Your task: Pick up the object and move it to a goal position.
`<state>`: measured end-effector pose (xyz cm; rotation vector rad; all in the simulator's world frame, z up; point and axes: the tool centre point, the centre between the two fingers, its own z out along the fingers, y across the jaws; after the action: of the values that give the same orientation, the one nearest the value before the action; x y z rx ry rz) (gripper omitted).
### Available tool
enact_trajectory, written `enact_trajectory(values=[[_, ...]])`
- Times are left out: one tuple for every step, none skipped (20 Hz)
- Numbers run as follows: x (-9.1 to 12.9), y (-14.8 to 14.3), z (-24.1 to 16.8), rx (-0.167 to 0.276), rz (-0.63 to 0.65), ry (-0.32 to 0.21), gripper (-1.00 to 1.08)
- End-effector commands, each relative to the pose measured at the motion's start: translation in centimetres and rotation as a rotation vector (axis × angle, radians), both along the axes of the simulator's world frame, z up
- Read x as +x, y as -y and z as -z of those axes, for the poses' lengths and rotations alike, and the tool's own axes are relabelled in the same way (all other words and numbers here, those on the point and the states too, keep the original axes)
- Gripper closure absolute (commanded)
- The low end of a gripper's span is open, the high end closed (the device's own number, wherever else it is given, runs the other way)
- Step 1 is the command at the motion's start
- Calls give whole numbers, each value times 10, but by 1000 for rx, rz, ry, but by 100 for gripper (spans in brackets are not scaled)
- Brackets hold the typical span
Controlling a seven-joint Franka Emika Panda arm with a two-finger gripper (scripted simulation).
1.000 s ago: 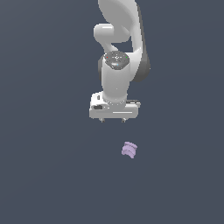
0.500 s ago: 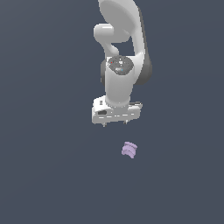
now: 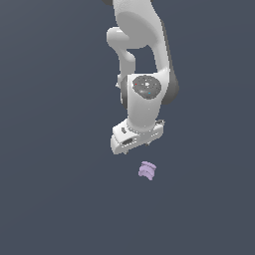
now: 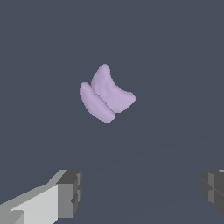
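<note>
The gripper (image 3: 135, 144) hangs just above the object (image 3: 147, 170) and slightly toward the exterior view's left of it, not touching it. Its jaws stand wide apart with nothing between them: the wrist view shows one dark finger pad (image 4: 70, 192) and the other (image 4: 213, 188) at opposite edges, and the gap between them is bare. The object (image 4: 106, 94) lies on the floor ahead of that gap, not yet between the pads.

By its look the object should be light, being far smaller than the gripper, and probably stiff; whether it is slippery cannot be told. It reads as two curved, rounded lobes pressed side by side with a groove between, so its faces are not flat. The safest hold seems to be across the narrow way, one pad on each outer lobe, low and centred, so that the curved sides do not squirt out as the jaws come together.

Count: one arm, one gripper with two pads, one lilac object. No goal marker shows in either view
</note>
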<state>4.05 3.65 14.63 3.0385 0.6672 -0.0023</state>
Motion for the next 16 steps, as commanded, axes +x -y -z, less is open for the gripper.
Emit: enact_trajectory(values=[[6,-6,6,0,-81,-3,-92],[9,-9,8,1,-112,-5,-92],[11,-11,10,1,-144,-6,-92],[13,-14,12,2,-175,-7,-92],[16,-16,14,3,-206,-8,-92],[18,-19,17,3,-238,-9,-92],[20,-21,19,4,-269,-10,-92],[22,-24,21,5,-300,-11,-92],[25,-26,24,6,-331,-12,-92],[27,-29,26,8,-361,-13,-92],[29,-31,28,9,-392,-14,-92],[31,-33,30,10,-423,-14,-92],[33,-36,33,11,-453,-15,-92],[35,-38,35,13,-482,-15,-92],[37,-40,37,14,-509,-16,-92],[39,-42,39,15,-534,-16,-92]])
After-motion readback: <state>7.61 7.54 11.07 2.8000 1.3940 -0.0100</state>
